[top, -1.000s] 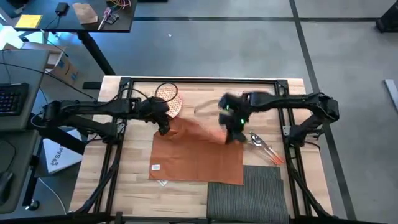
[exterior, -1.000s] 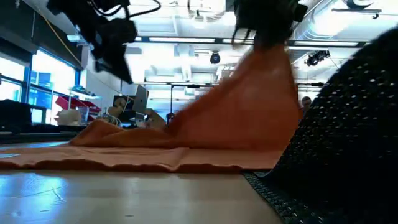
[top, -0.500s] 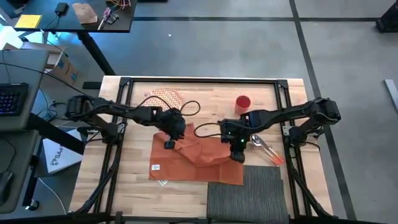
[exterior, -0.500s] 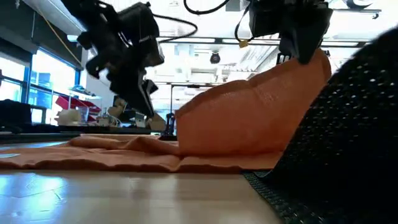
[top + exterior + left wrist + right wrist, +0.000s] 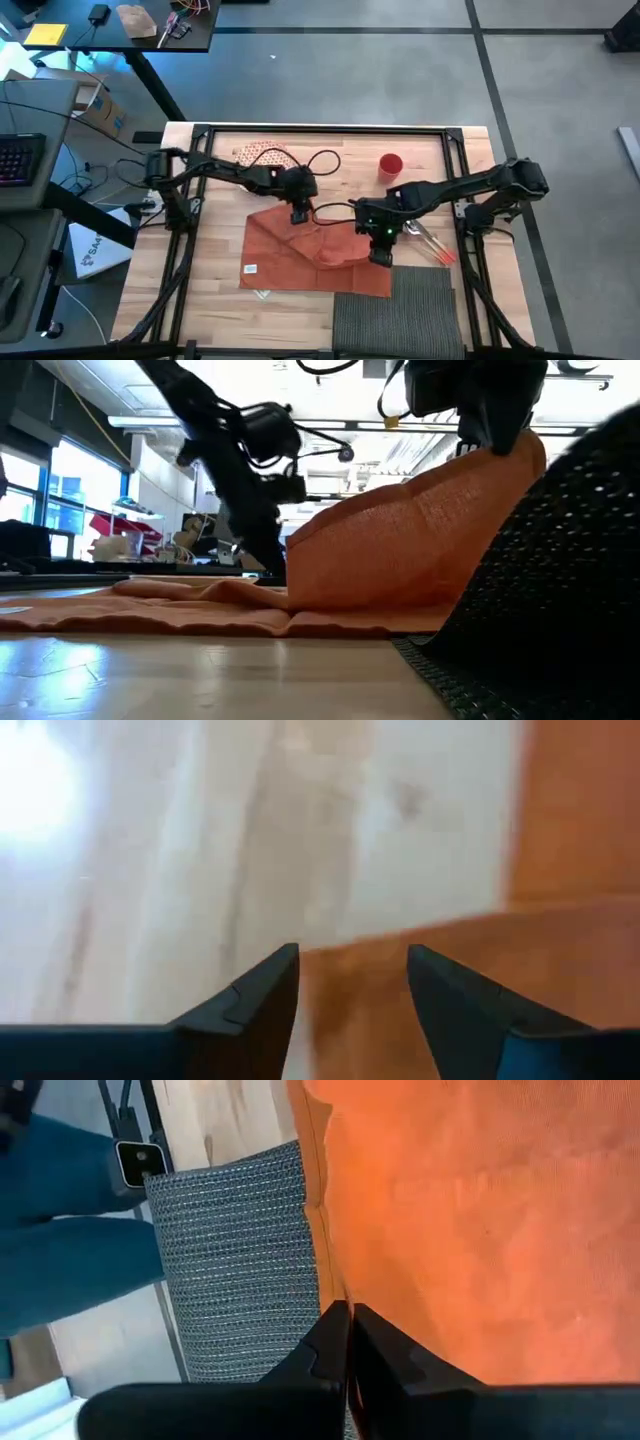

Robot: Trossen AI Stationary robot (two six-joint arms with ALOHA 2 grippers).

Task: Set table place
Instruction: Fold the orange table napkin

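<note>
Between the right gripper's (image 5: pixel 380 256) fingers (image 5: pixel 330 1345), pressed together, is a pinched fold of the orange napkin (image 5: pixel 310 250), lifted off the desk (image 5: pixel 220 270). The left gripper's (image 5: pixel 299 215) fingers (image 5: pixel 260 1000) are spread over the napkin's far edge. The grey placemat (image 5: pixel 400 310) lies beside it.

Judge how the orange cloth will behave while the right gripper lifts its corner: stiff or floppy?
Probably floppy: the orange cloth drapes in a soft curve from the right gripper, shut on it. Likely light, since one pinch lifts a big fold. It may drag and bunch, as wrinkles show near the open left gripper.
</note>
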